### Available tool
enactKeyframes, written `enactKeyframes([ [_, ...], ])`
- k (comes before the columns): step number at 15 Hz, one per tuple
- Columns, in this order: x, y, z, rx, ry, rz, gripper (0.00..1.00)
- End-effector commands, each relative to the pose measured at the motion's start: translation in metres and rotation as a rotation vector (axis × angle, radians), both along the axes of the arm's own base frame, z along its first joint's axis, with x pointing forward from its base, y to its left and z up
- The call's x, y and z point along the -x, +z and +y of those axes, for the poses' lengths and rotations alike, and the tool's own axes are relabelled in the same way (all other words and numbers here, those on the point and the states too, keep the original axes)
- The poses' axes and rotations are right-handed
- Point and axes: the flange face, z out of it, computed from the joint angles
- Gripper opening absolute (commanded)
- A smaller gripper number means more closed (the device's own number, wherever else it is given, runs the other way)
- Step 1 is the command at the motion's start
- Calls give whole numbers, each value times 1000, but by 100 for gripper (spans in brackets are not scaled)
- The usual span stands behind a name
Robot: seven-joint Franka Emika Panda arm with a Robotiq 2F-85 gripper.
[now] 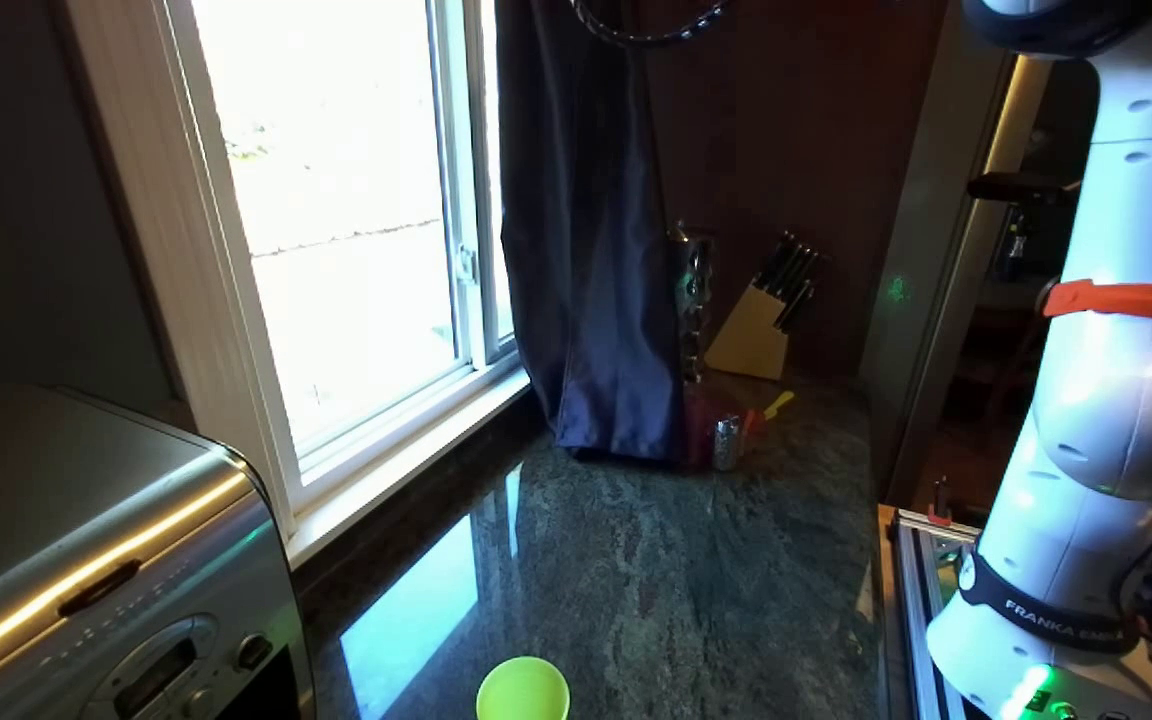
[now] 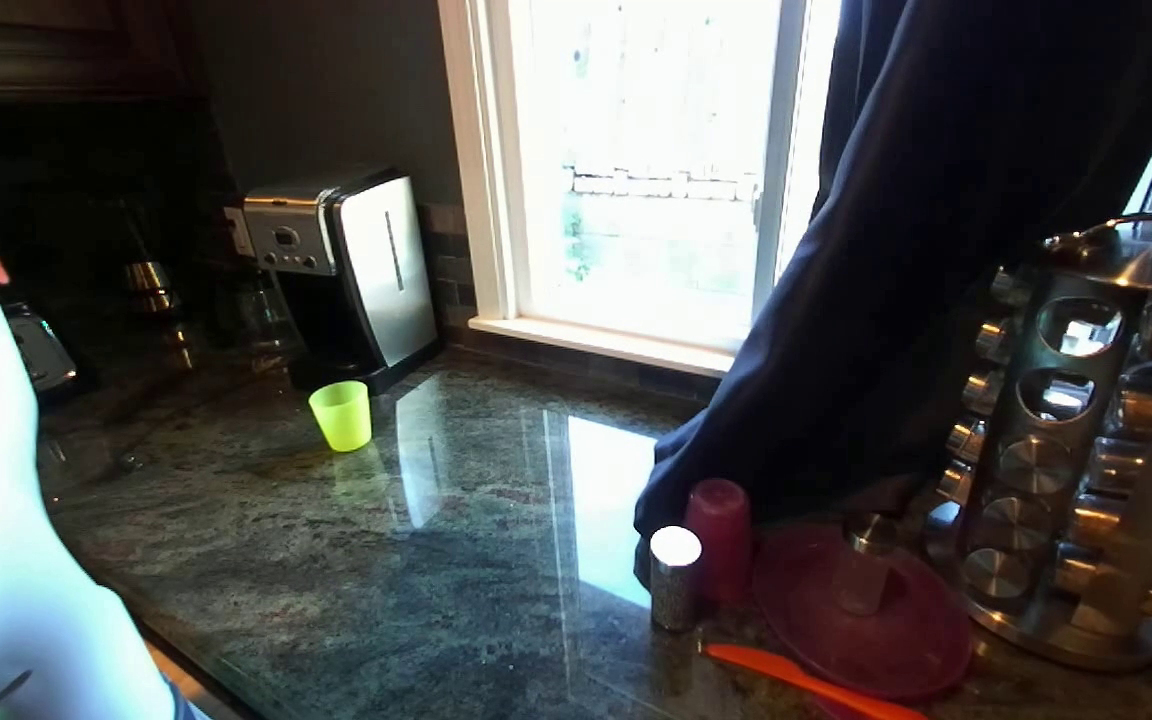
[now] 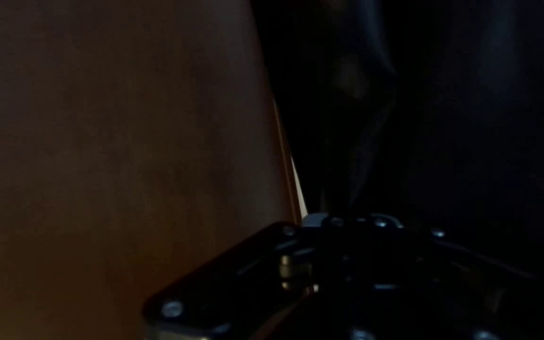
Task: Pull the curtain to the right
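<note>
The dark navy curtain (image 1: 591,260) hangs beside the window in an exterior view, its hem near the countertop. In another exterior view the curtain (image 2: 896,260) slants up to the right, its lower edge behind a red cup. In the wrist view the curtain (image 3: 465,94) fills the right side, and its folds run down to the fingertips. My gripper (image 3: 352,221) shows only in the wrist view, dark, with its fingers drawn together on the curtain's fabric. The exact pinch point is too dark to see. The gripper is out of view in both exterior views.
A spice rack (image 2: 1026,450), a red cup (image 2: 719,540), a shaker (image 2: 674,590), a pink plate (image 2: 836,640) and an orange utensil (image 2: 796,675) stand by the curtain's foot. A knife block (image 1: 748,335) is behind. A green cup (image 2: 341,418) sits near the coffee machine (image 2: 386,270).
</note>
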Motion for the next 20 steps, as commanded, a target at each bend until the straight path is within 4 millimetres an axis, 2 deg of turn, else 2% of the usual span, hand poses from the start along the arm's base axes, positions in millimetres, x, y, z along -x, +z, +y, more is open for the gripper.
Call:
enactKeyframes([
  [1, -30, -26, -41, 2, -185, 34, 1],
  [4, -36, -35, -66, -14, -301, 59, 1],
  [7, -32, -35, -87, -23, -410, 53, 1],
  [13, -4, -42, -138, -2, -624, 45, 1],
  [17, -4, -50, -144, 24, -693, 41, 1],
  [20, -14, -54, -126, 32, -728, 42, 1],
])
